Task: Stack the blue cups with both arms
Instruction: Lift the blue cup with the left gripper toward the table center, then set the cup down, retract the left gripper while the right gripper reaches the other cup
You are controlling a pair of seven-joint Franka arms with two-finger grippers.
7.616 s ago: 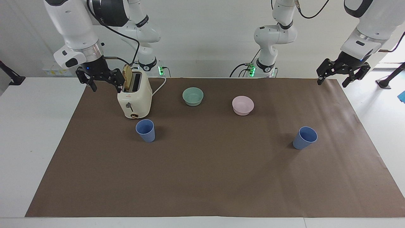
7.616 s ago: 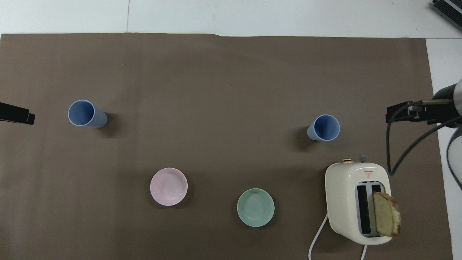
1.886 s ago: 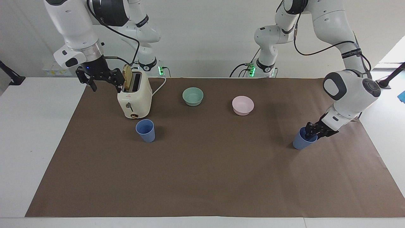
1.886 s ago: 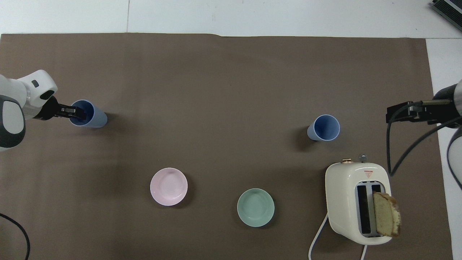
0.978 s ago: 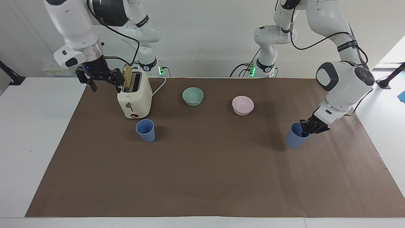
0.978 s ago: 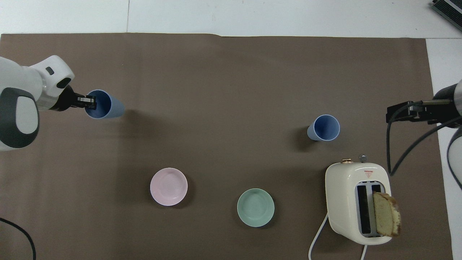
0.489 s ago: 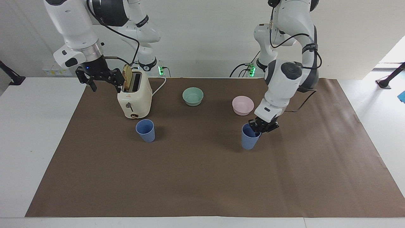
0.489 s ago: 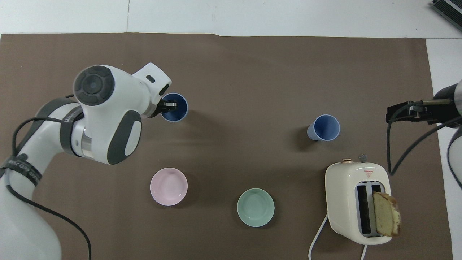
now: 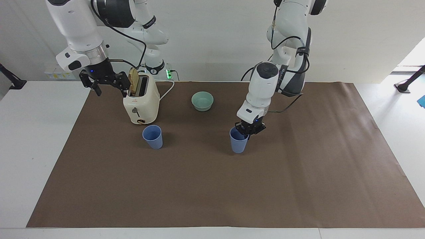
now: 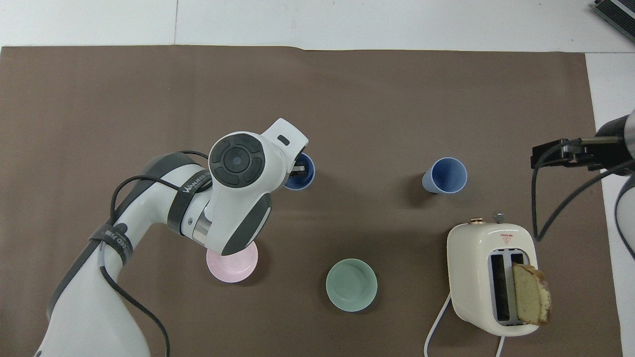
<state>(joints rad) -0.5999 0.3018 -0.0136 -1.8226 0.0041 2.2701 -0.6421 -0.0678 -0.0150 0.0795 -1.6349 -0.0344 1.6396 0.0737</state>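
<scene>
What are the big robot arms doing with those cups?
The left gripper is pinching the rim of one small blue plastic cup, carrying it over the brown mat toward the other blue cup, which stands in front of the cream toaster. The right gripper waits beside the toaster. The cups aren't stacked yet.

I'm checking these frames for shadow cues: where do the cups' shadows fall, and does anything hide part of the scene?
Facing view: soft, even light; the standing blue cup casts a faint shadow toward the left arm's end, and the cup in the left pincer darkens the mat beside it. Overhead view: the left arm covers part of the pink bowl; the right pincer waits at the mat's edge.
</scene>
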